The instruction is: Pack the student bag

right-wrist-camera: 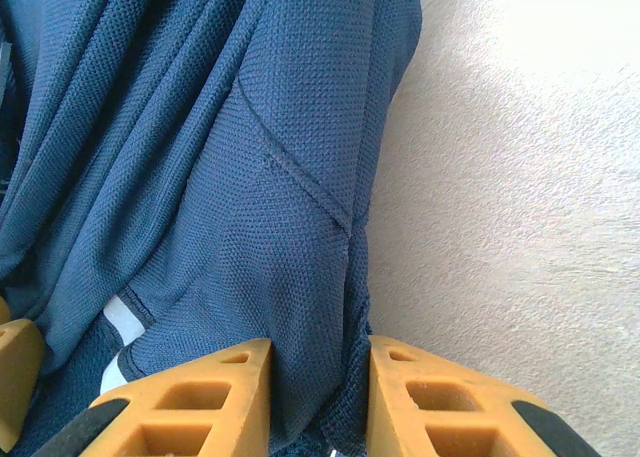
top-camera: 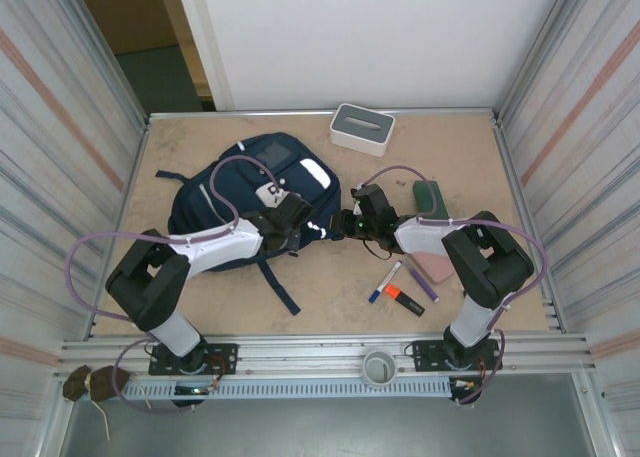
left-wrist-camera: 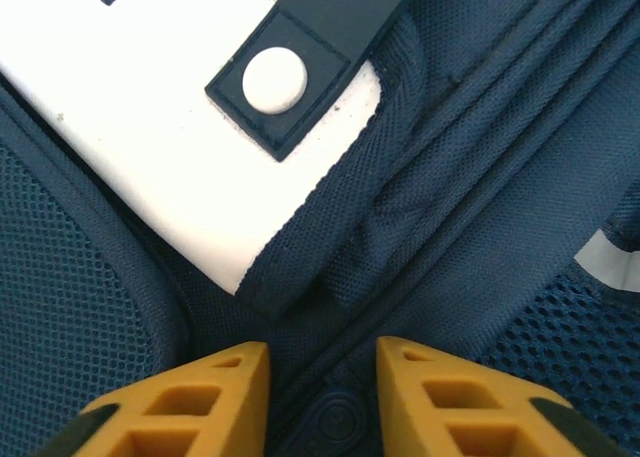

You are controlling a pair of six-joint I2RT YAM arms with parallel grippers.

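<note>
Student bag point(top-camera: 250, 192) lies flat on the left half of the table point(top-camera: 470, 157). Its top points to the far edge, and its right side reaches about the table's middle. One dark strap trails toward the near edge.

My left gripper point(top-camera: 308, 227) sits low over the bag's right side. In the left wrist view point(left-wrist-camera: 322, 377) the yellow fingers point(left-wrist-camera: 200, 407) stand a narrow gap apart. A dark rounded tab point(left-wrist-camera: 335, 422) on a seam lies between them. I cannot tell whether they clamp it or only straddle it. Ahead of them is navy mesh fabric point(left-wrist-camera: 460, 157), a white patch point(left-wrist-camera: 140, 127) with a round white snap point(left-wrist-camera: 274, 79), and a pale strip point(left-wrist-camera: 610, 259) at the right.

My right gripper point(top-camera: 347, 223) meets the bag's right edge from the other side, nearly nose to nose with the left. In the right wrist view point(right-wrist-camera: 318, 397) its fingers point(right-wrist-camera: 430, 402) are drawn close on a fold of the bag's fabric point(right-wrist-camera: 220, 177), which fills the gap between them. Bare tabletop point(right-wrist-camera: 520, 177) lies just right of the fold.

- White-grey box point(top-camera: 362, 129) sits at the far edge, right of centre, apart from the bag.
- Green flat item point(top-camera: 432, 197) and pink item point(top-camera: 432, 267) lie on the right half, partly under my right arm.
- Blue-capped marker point(top-camera: 386, 281) and orange highlighter point(top-camera: 404, 297) lie side by side toward the near edge, right of centre.
</note>
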